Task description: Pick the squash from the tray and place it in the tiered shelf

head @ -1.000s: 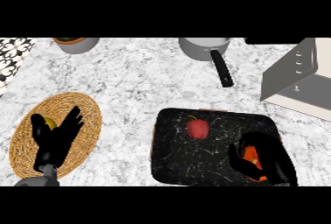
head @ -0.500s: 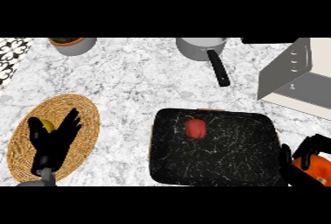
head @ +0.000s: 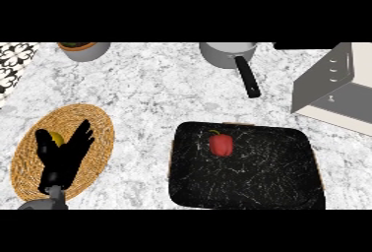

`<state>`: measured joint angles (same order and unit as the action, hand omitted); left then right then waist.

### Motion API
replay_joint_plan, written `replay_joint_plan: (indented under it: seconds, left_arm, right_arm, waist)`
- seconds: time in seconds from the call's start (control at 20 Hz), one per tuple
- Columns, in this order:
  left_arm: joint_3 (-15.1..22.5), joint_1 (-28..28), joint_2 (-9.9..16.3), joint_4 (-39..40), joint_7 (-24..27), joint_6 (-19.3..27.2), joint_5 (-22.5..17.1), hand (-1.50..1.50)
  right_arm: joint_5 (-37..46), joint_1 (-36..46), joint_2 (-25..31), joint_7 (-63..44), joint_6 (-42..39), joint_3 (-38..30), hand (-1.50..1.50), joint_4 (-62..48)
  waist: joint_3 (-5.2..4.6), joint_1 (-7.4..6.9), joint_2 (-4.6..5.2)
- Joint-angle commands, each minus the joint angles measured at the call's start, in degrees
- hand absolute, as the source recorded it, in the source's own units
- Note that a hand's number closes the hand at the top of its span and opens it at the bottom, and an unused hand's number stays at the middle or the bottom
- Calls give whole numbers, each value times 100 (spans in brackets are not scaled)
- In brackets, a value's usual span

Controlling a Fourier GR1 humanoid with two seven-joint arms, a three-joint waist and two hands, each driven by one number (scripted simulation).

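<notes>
Left hand (head: 64, 156) rests on the woven mat (head: 98, 123), fingers (head: 82, 135) straight and spread. Yellow item (head: 54, 139) just left of the fingers. Red pepper (head: 221, 144) on black tray (head: 283, 167), well right of them.

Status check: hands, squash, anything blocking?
Left hand open over woven mat. Right hand out of view. No squash visible; tray holds red pepper. Shelf unobstructed.

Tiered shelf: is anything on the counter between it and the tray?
Nothing visible does. Only bare counter separates the tray from the tiered shelf at the upper right. The saucepan, handle included, lies left of that gap. Neither the squash nor the right hand shows.
</notes>
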<state>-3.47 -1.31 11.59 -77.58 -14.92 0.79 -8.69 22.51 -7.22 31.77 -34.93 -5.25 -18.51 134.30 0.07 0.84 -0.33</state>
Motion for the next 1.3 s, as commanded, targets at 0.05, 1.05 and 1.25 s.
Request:
replay_joint_plan:
  seconds: [0.05,1.05,1.25]
  left_arm:
    - [169,-30,-147,-249,-414,181,121,0]
    - [-39,-229,-113,10,-344,4,167,0]
    - [-9,-351,-223,193,-192,71,284,0]
  right_arm:
    - [-1164,694,350,-866,-485,-1068,150,290]
    - [-1734,2679,2517,1037,-1438,-1683,150,-4421]
    - [-1290,3278,2718,1607,-1122,-1144,150,-5345]
  waist:
    - [-9,-49,13]
    - [-5,-119,40]
    - [-7,-174,57]
